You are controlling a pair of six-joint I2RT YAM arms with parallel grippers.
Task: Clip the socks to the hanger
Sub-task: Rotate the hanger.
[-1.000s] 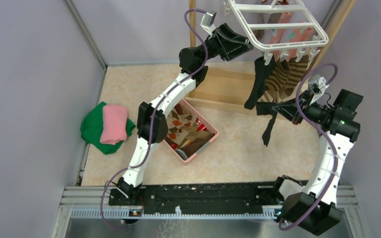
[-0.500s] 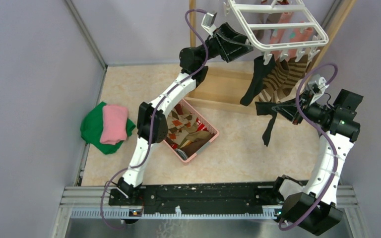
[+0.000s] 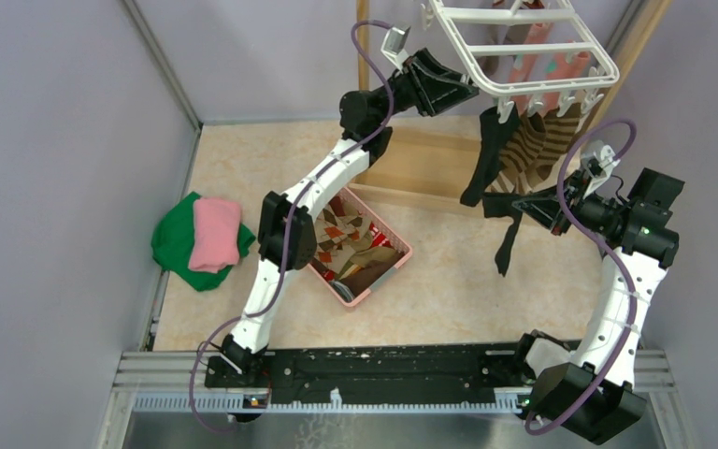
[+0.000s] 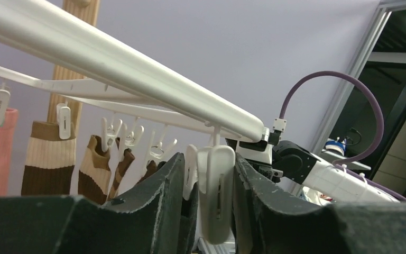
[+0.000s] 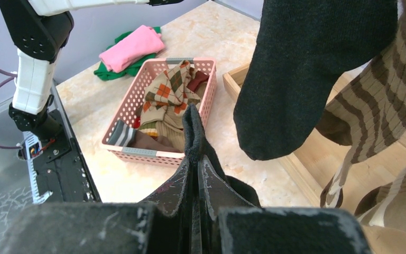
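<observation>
Table: pale marble-look top (image 3: 449,290). The widest bare stretch lies near the front edge, between the basket and the right arm.
Hanger: white grid frame (image 3: 524,58) hung high at the far right, with clips along its near edge. The left arm meets its near-left corner.
Wooden box: sits under the hanger (image 3: 421,164), its near lip just beyond the basket's far corner.
Basket: pink (image 3: 404,251), set diagonally mid-table and close beside the left arm. It holds an argyle sock (image 5: 169,92) among others.
Cloths: a pink cloth lies on a green one (image 3: 201,236), at the table's left edge.
Hung socks: a black sock (image 3: 486,154) and brown-cream striped socks (image 3: 535,150) dangle side by side, touching.
Second black sock (image 3: 504,245): hangs clear of the table from the right gripper (image 5: 195,159), just beside the hung pair.
Right fingers (image 5: 211,185): pressed together, pinching that sock's fabric.
Left gripper (image 4: 207,159): fingers (image 4: 164,196) are closing on one white clip (image 4: 215,201) on the near rail.
</observation>
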